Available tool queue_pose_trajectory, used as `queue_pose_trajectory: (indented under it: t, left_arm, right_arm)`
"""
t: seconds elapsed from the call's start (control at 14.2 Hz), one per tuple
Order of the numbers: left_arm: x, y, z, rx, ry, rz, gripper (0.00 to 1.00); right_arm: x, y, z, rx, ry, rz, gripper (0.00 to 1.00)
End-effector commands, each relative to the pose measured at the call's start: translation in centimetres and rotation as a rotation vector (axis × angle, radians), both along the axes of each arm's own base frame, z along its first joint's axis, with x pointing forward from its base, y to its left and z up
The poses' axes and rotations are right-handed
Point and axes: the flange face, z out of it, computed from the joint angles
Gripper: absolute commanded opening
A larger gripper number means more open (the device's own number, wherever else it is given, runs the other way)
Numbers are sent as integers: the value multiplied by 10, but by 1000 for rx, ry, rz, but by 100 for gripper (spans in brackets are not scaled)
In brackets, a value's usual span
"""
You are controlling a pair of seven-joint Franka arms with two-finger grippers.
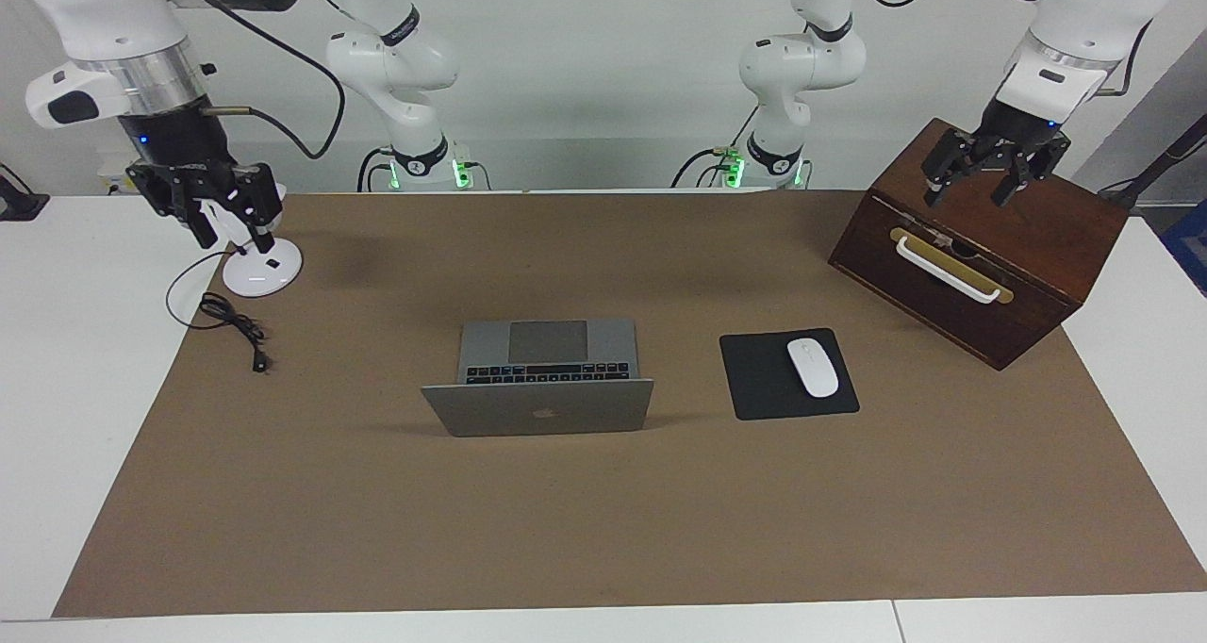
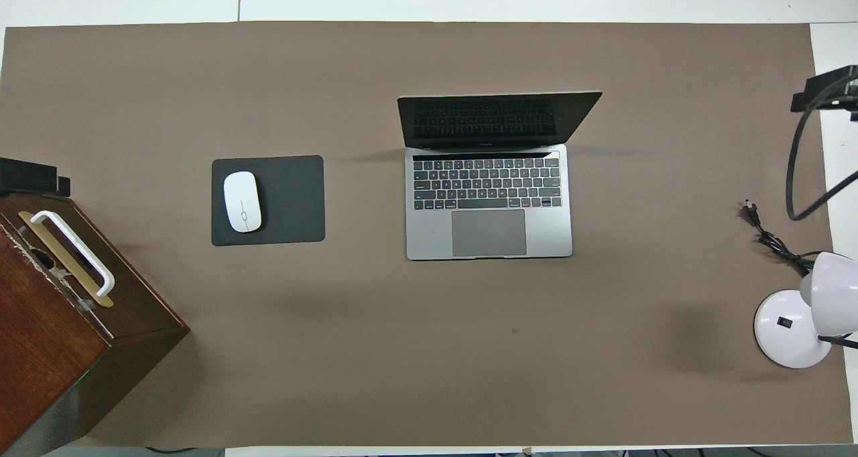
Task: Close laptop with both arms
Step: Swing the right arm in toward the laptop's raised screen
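The silver-grey laptop (image 1: pixel 545 379) stands open in the middle of the brown mat, lid raised, keyboard and trackpad toward the robots. The overhead view shows its dark screen and black keys (image 2: pixel 488 202). My left gripper (image 1: pixel 972 193) hangs open and empty over the wooden box, toward the left arm's end of the table. My right gripper (image 1: pixel 232 236) hangs open and empty beyond the white lamp base, toward the right arm's end. Both are well apart from the laptop.
A white mouse (image 1: pixel 812 367) lies on a black mouse pad (image 1: pixel 760 379) beside the laptop. A brown wooden box (image 1: pixel 981 247) with a white handle, and a white lamp (image 1: pixel 261 271) with a loose black cord (image 1: pixel 236 327), flank the mat (image 1: pixel 603 511).
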Motion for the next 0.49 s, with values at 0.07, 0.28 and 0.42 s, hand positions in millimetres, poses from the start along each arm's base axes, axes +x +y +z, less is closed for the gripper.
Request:
queue_pose_trajectory:
  t: [0.07, 0.28, 0.42]
  left_arm:
    - [-1, 3, -2, 21, -22, -11, 100]
    - [1, 7, 0, 23, -35, -1, 100]
    - [4, 1, -1, 21, -63, -3, 100]
  right_arm:
    - [48, 30, -4, 13, -127, 23, 36]
    - [84, 41, -4, 7, -203, 38, 6]
    - [102, 56, -12, -9, -240, 62, 0]
